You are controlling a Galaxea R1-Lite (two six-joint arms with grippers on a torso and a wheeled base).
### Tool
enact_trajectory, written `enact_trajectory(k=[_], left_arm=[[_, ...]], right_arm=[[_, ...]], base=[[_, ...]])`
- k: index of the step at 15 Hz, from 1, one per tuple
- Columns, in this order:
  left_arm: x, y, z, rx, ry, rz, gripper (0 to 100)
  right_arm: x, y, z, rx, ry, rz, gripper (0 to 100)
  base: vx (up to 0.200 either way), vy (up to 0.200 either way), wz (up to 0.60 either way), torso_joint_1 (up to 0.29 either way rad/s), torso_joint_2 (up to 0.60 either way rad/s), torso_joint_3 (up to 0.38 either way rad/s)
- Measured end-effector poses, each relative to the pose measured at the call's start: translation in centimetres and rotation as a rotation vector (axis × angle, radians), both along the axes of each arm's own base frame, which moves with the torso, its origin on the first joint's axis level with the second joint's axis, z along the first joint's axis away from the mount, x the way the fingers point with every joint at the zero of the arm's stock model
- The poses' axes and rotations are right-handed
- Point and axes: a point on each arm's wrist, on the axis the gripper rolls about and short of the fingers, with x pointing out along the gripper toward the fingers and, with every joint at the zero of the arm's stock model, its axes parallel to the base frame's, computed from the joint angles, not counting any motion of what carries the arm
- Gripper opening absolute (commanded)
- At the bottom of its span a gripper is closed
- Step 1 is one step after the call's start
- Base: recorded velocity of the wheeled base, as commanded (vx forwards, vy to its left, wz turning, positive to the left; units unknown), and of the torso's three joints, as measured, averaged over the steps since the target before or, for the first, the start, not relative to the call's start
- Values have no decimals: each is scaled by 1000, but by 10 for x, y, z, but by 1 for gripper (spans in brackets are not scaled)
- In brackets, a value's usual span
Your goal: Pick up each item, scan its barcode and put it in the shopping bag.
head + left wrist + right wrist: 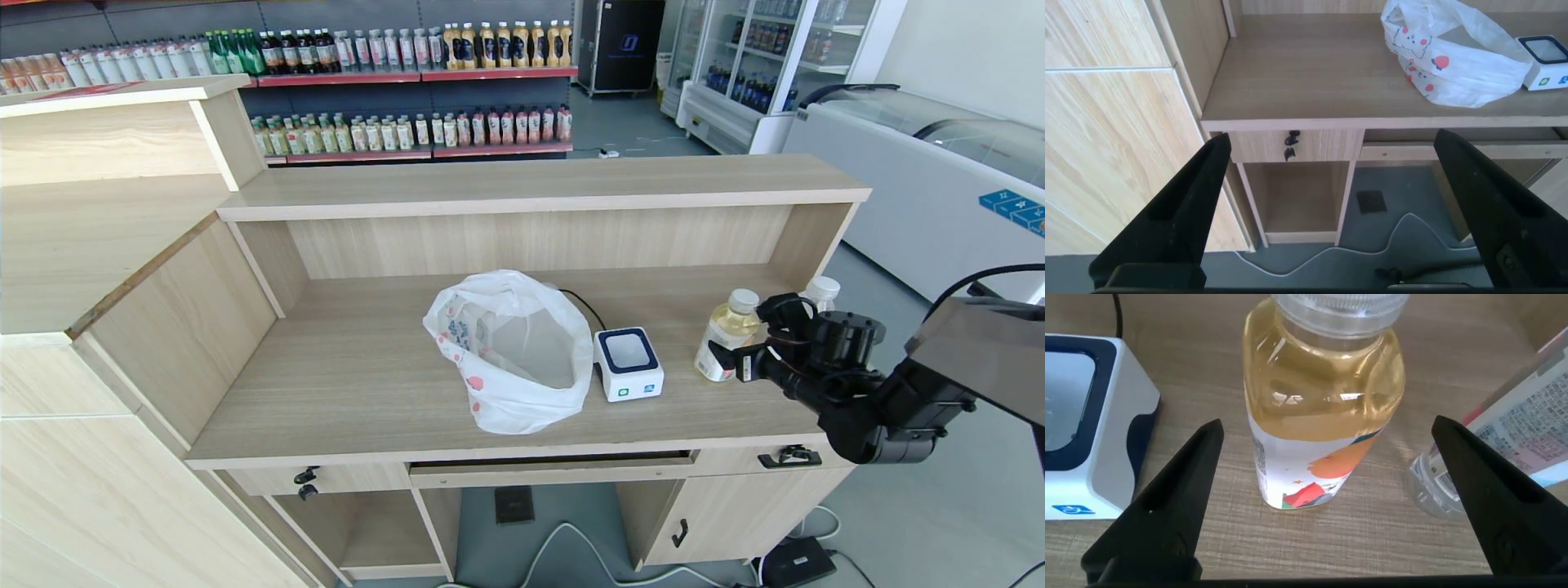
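On the counter (pixel 351 384) beside the scanner (pixel 627 362), the yellow-drink bottle (pixel 722 339) is flanked, untouched, by the wide-open right gripper (pixel 1328 429). The left gripper (pixel 1333 140) is held wide open and empty, short of the counter.

Shop, checkout counter (pixel 351 384), barcode scanner (pixel 627 363), shelves of bottled drinks (pixel 408 77), glass-door fridges (pixel 759 65)

The light wooden counter (pixel 351 384) carries a white shopping bag (pixel 506 359) at its middle (mouth gaping open), a small scanner (pixel 627 363) just beside it, and near the right end a yellow-filled bottle (pixel 725 336) with a clear bottle (pixel 823 288) close behind
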Motion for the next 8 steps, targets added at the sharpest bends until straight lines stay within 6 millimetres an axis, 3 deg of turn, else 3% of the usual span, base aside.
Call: enact_trajectory(k=[8], left_arm=[[0,0,0,0,0,0,100]], right_arm=[[25,12,-7,11,-46,27,100]], base=[[0,0,0,0,0,0]])
